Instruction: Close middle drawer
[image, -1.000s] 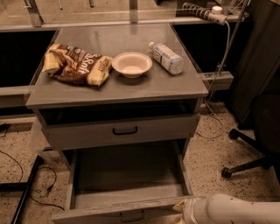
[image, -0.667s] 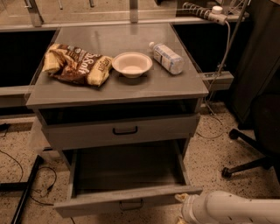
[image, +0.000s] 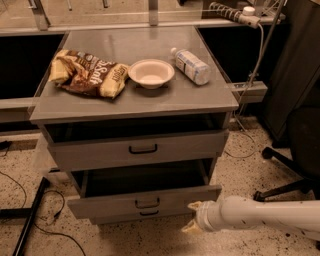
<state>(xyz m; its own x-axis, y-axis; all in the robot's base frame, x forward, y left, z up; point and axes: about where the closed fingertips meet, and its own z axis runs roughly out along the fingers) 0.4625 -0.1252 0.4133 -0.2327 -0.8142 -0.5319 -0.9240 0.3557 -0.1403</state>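
The middle drawer (image: 110, 206) is grey with a low front panel and a small black handle (image: 142, 203). It stands partly open, sticking out a short way under the top drawer (image: 100, 152). Its dark inside shows behind the panel. My gripper (image: 191, 217) is on a white arm coming in from the lower right. It sits just in front of and below the right end of the middle drawer's front. Its cream fingertips stand apart and hold nothing. I cannot tell if it touches the panel.
The lowest drawer's handle (image: 149, 213) peeks out under the middle drawer. The cabinet top (image: 150, 100) holds a chip bag (image: 87, 72), a white bowl (image: 151, 73) and a lying water bottle (image: 191, 65). An office chair base (image: 285, 170) is at the right and cables (image: 30, 215) lie on the floor at the left.
The middle drawer has slid far back into the cabinet from a wide-open position. My gripper has moved forward with its front panel.
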